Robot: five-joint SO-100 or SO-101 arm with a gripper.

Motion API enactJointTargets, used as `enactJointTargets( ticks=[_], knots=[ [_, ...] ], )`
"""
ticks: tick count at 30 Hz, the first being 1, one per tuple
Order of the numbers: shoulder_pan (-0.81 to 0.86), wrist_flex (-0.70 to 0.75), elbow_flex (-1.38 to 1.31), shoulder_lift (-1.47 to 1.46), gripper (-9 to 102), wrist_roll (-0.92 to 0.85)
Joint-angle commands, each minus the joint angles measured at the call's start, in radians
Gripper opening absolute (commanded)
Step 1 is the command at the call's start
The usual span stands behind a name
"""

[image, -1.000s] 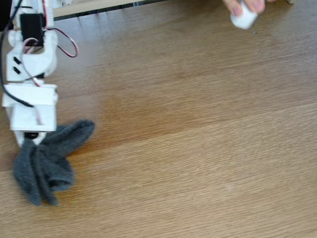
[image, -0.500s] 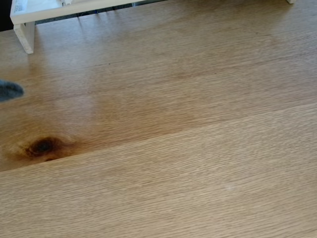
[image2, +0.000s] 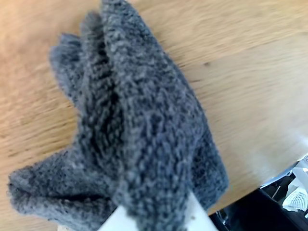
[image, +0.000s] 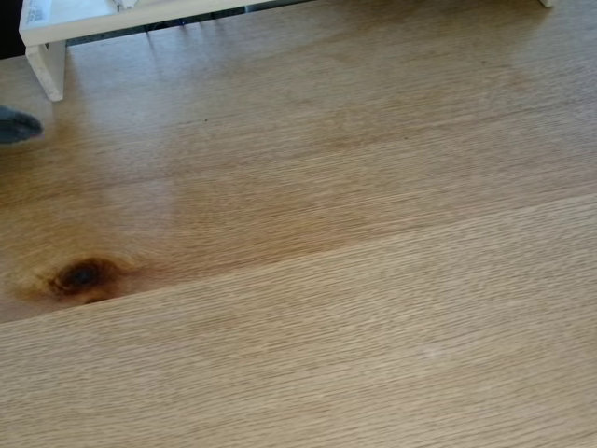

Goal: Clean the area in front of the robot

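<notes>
1. Since half a second ago, the grey cloth (image: 17, 125) edges slightly upward at the fixed view's left border.
2. White gripper (image2: 154, 219) clamps that cloth, bunched over the wooden tabletop (image: 354, 280).

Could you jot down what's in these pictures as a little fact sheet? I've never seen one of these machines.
Surface: light-brown wooden tabletop, grain running across, with a long plank seam
Marks: dark knot near the left edge in the fixed view
Cloth: grey fuzzy cloth, bunched in folds, large in the wrist view; a grey tip at the fixed view's left edge
End effector: a white tip shows at the wrist view's bottom edge under the cloth; open or shut cannot be told
Background: white-painted wooden frame at the top left of the fixed view
</notes>
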Motion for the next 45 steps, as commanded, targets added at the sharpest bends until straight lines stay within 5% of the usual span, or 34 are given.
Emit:
enactJointTargets(
  ticks=[1,6,10,15,20,26,32,45],
  knots=[
    [0.003,-0.107,0.087,0.176,8,0.009],
    [-0.005,-0.212,0.195,0.232,35,0.103],
    [-0.017,-0.313,0.232,0.305,41,0.189],
    [-0.15,-0.152,0.232,0.495,30,0.308],
    [-0.451,0.038,0.245,0.703,0,0.523],
    [-0.716,0.273,0.258,0.89,0,0.749],
    [-0.851,0.371,0.46,1.161,0,0.767],
    [-1.019,0.341,1.247,1.87,0,0.718]
  ],
)
